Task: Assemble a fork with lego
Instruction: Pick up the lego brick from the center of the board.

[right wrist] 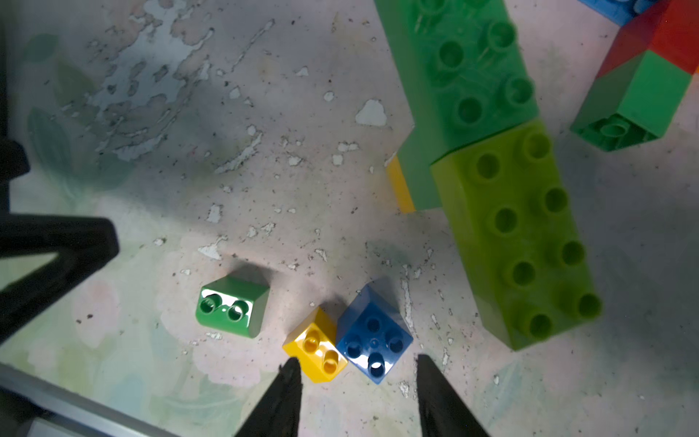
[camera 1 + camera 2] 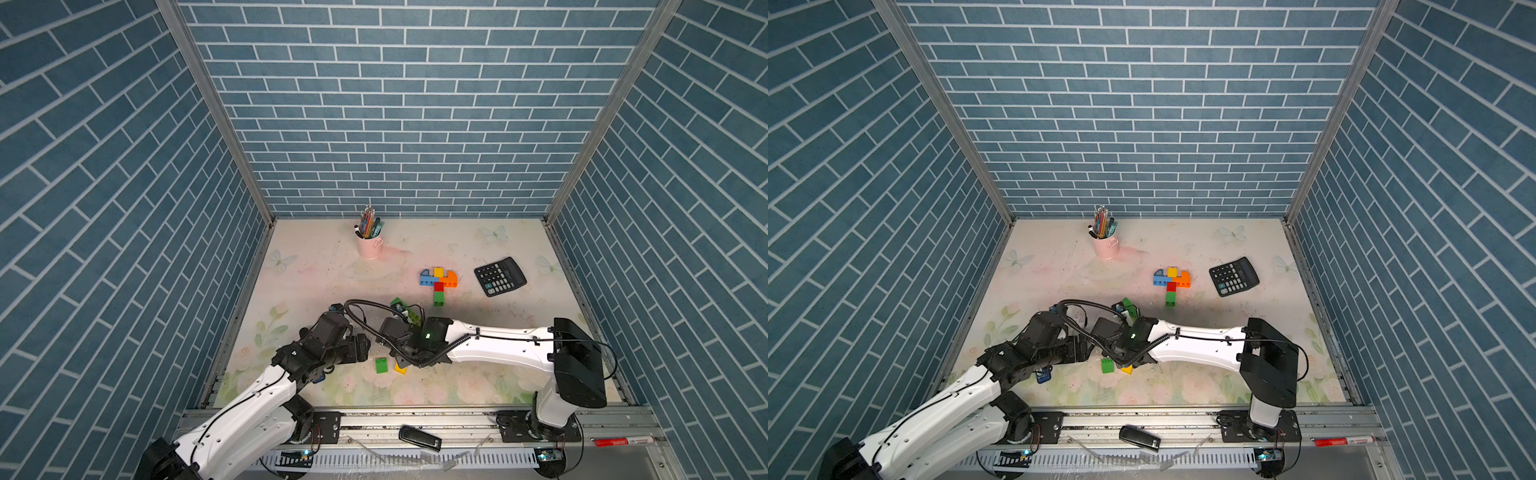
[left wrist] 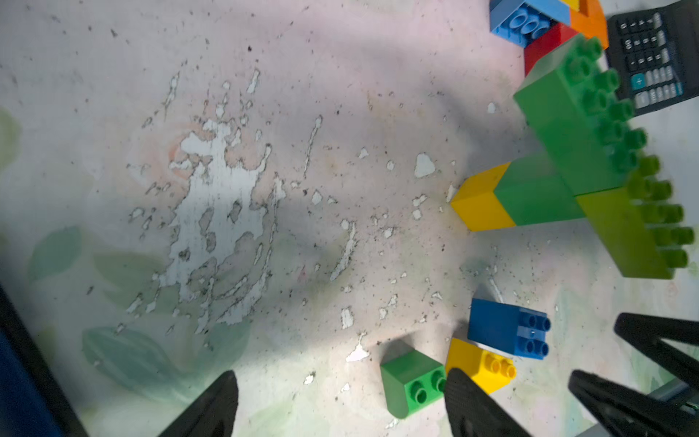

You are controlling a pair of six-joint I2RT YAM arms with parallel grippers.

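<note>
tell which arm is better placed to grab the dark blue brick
Right. The right gripper hangs at the dark blue brick, tips either side of it and the yellow brick; the left gripper is open nearer the small green brick.

Joined: flat T-shaped cluster (image 2: 439,284), blue-yellow-orange over red, green. Green oblong brick (image 1: 461,72) abutting lime oblong brick (image 1: 518,234), studs up. Loose: green sloped brick (image 1: 230,306); yellow brick (image 1: 316,346) touching blue square brick (image 1: 372,338).
</note>
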